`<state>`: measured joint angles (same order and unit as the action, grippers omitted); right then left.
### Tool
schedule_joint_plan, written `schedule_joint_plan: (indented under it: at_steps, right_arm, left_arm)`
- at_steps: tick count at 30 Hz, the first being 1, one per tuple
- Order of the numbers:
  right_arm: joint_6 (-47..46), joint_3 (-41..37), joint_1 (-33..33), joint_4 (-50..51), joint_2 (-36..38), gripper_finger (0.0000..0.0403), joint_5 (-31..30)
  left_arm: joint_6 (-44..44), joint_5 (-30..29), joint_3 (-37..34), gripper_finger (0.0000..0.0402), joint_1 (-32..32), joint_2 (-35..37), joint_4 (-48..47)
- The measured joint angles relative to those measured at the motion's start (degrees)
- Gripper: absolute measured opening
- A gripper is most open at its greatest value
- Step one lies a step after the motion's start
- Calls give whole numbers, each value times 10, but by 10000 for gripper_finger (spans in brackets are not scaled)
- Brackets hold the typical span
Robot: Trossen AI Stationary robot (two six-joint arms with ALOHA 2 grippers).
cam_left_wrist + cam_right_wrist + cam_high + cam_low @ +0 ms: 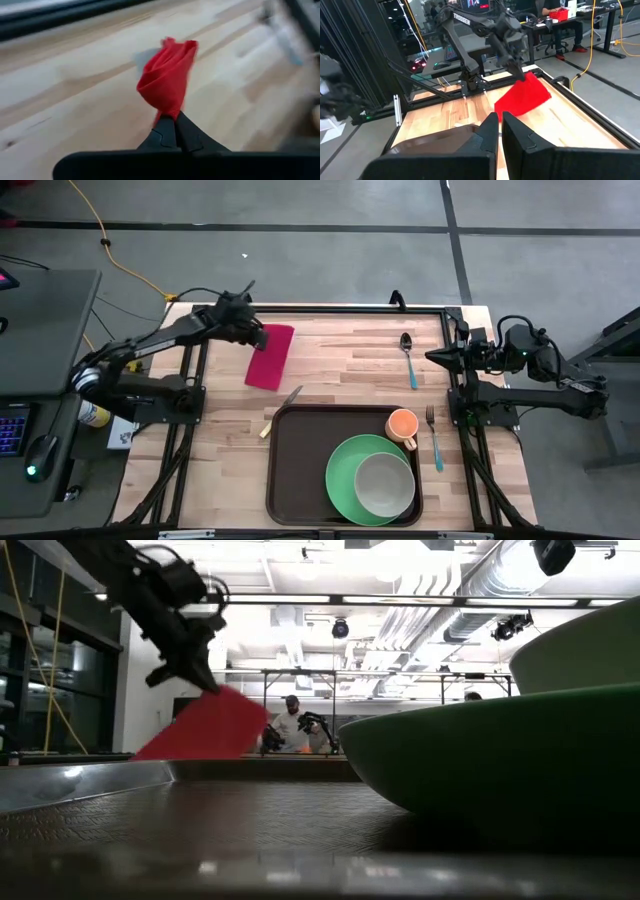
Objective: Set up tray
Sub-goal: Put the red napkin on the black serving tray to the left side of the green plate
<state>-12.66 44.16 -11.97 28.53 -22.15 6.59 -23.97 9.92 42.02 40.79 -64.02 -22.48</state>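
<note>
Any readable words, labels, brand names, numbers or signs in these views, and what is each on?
None can be read.
Left arm: a pale mark on its upper link, too blurred to read.
Tray, napkin, plate, bowl, cup: no text visible.

I see a red napkin (270,357) against my pale, striped wood table (340,370). The tray (300,470) is dark brown, carrying a green plate (345,480), grey-green bowl (385,485) and orange cup (402,423).
</note>
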Motion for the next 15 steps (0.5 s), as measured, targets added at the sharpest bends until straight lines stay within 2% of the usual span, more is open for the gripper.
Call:
schedule_joint_plan:
  at_steps: [9, 15]
  right_arm:
    - [3, 0, 0, 10, 0, 0, 0]
    - [3, 0, 0, 28, 0, 0, 0]
  left_arm:
    - [-10, 26, 1, 11, -50, 133, -1]
    - [-24, 33, 1, 11, -108, 193, 2]
